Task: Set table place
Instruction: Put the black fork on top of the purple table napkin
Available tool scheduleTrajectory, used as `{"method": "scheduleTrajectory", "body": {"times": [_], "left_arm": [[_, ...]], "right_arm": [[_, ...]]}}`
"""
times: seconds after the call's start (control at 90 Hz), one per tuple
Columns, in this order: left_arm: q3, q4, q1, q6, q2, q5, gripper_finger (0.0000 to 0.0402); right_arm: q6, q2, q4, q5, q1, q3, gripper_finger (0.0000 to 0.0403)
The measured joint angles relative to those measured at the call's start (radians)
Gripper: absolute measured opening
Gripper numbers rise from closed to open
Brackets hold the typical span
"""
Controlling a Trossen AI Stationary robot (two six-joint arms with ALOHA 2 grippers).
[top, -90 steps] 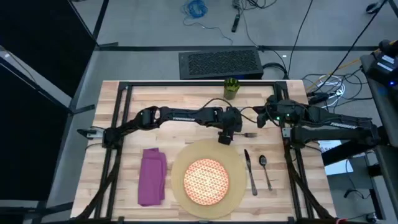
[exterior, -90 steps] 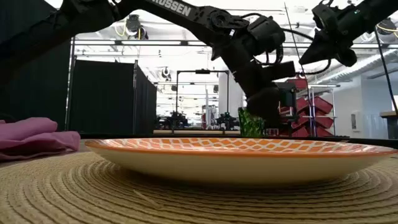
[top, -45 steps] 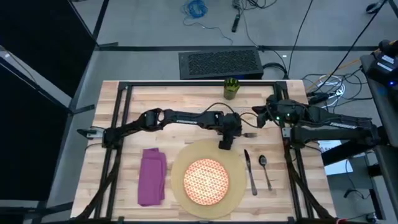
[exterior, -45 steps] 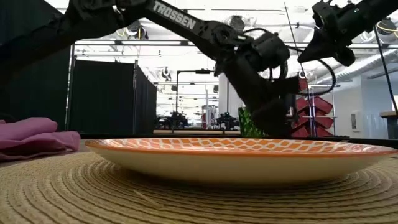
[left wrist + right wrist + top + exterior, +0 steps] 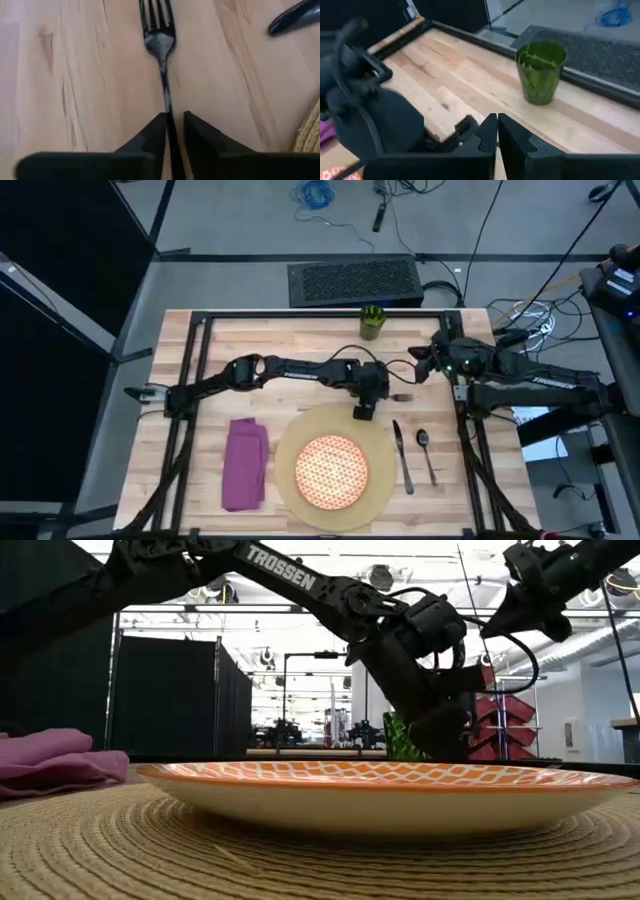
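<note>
The fork point(image 5: 159, 35) lies flat on the table point(image 5: 300, 345) just beyond the tan mat point(image 5: 290, 442), tines toward the table's right. My left gripper point(image 5: 174, 125) is down at its handle end point(image 5: 365, 408), fingers slightly open around the handle. The orange-and-white plate point(image 5: 333, 470) sits on the mat, with the purple napkin point(image 5: 245, 463) to its left and the knife point(image 5: 402, 455) to its right. The green cup point(image 5: 540, 72) stands at the far edge. My right gripper point(image 5: 497, 131) hovers shut above the table's far right point(image 5: 425, 365), holding nothing. My left gripper has the fork's thin handle point(image 5: 167, 107) between its two fingers point(image 5: 152, 135), back toward the handle's free end. The fingers slant down from the table's left and run along the fork. The fork lies flat on the wood, tines pointing away from the gripper.
A spoon point(image 5: 427, 452) lies right of the knife. The black table frame point(image 5: 300, 318) runs along the far edge beside the cup. A dark mat point(image 5: 352, 282) lies on the floor beyond the table. Bare wood shows between the cup and the mat.
My left gripper has come down and slightly toward the near edge onto the fork's handle, then held there. The fork has stayed on the table.
</note>
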Motion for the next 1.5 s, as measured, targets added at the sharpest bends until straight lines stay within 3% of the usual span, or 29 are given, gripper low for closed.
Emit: {"method": "scheduleTrajectory", "body": {"times": [0.089,0.256,0.533,0.756,0.856,1.133,1.356,1.5], "left_arm": [[0.0,0.0,0.0,-0.001,0.0,0.001,0.0007],[0.0,0.0,0.001,-0.001,0.0,-0.011,0.0002],[-0.003,-0.067,0.005,0.03,-0.064,-0.124,0.0001],[-0.001,-0.241,0.003,0.007,-0.165,-0.141,0.0],[-0.001,-0.395,0.004,-0.033,-0.222,-0.14,0.0],[-0.002,-0.748,0.007,-0.23,-0.391,-0.132,0.0],[-0.035,-0.881,0.011,-0.525,-0.597,-0.16,0.0],[-0.154,-0.928,-0.023,-0.765,-0.748,-0.209,0.0]], "right_arm": [[-0.015,-0.017,-0.001,0.0,-0.002,0.012,0.0],[-0.025,-0.046,-0.003,0.0,-0.002,0.014,0.0],[-0.056,-0.066,-0.011,0.001,-0.003,0.014,0.0],[-0.056,-0.077,-0.05,0.007,-0.033,0.014,0.0],[-0.052,-0.08,-0.065,0.007,-0.039,0.014,0.0],[-0.052,-0.08,-0.081,-0.002,-0.041,0.014,0.0],[-0.06,-0.08,-0.092,-0.007,-0.04,0.014,0.0],[-0.081,-0.08,-0.13,-0.033,-0.04,0.014,0.0]]}}
